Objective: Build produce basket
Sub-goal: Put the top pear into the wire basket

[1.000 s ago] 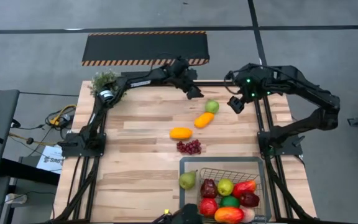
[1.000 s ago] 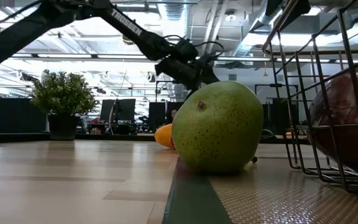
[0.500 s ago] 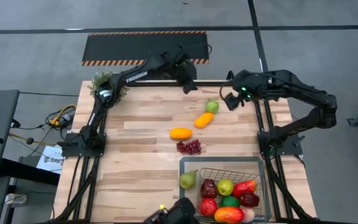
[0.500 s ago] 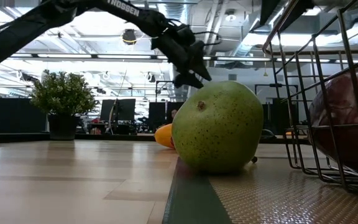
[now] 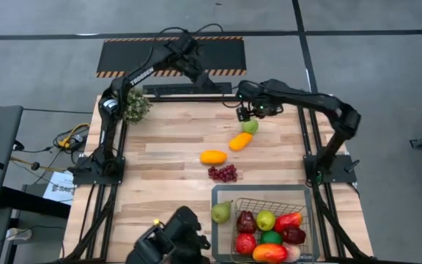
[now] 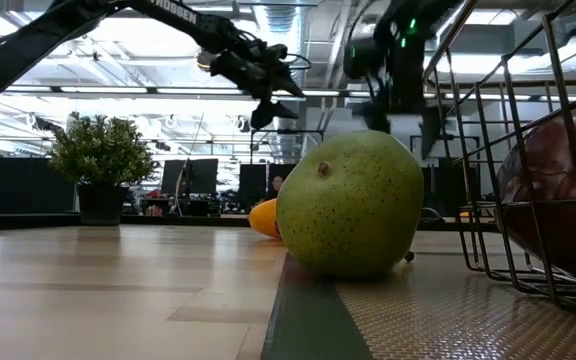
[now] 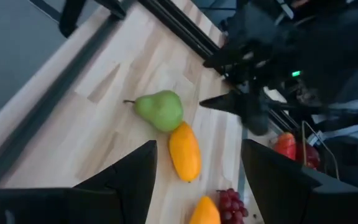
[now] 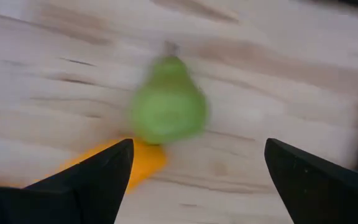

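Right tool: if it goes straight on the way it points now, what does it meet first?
Most likely the green pear, centred between the open right tool's fingers; the orange fruit lies just beside.

1. The floor (image 5: 387, 66) around the tabletop (image 5: 167, 158) is grey concrete with dark lines crossing it.
2. A black mat (image 5: 123, 55) with striped orange and black edges lies on the floor beyond the far side of the tabletop.
3. A potted plant (image 6: 96, 165) stands on the far left corner.
4. The low view shows a ceiling (image 6: 118, 60) with long bright lights and dark monitors (image 6: 196, 180) behind.
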Motion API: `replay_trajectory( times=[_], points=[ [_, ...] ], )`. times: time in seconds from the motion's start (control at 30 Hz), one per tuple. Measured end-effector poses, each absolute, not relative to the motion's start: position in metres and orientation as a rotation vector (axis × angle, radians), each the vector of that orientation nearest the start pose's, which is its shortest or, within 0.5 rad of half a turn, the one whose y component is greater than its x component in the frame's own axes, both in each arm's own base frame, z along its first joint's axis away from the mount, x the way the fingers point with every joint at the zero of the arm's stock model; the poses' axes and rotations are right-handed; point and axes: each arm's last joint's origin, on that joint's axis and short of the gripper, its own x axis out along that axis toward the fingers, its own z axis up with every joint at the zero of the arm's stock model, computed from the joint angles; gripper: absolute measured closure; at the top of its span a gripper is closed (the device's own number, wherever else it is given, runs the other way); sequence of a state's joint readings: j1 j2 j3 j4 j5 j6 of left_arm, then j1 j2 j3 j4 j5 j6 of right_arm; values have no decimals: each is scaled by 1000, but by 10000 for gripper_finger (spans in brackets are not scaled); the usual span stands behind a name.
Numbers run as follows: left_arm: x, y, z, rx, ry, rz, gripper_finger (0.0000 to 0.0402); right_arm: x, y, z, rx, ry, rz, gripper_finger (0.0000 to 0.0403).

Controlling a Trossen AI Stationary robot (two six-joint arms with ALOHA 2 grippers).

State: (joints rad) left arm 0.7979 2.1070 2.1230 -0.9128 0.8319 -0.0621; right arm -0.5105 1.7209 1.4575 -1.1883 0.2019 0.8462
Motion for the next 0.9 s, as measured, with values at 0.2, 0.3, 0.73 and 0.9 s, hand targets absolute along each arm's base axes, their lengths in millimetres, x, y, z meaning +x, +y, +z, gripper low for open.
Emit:
replay_trajectory(
  times=[0.2,0.3,0.73,0.9],
  points=[
    [323,317,330,-694,599,15,181,285,-180,232,985,1204,-1176,21],
    [323,318,329,-659,617,59,181,291,-185,216,1046,1238,-1165,21],
    [323,323,325,-579,649,145,181,294,-193,197,1150,1268,-1209,21],
    [326,326,315,-596,667,135,181,289,-191,227,1164,1210,-1161,21]
  ],
)
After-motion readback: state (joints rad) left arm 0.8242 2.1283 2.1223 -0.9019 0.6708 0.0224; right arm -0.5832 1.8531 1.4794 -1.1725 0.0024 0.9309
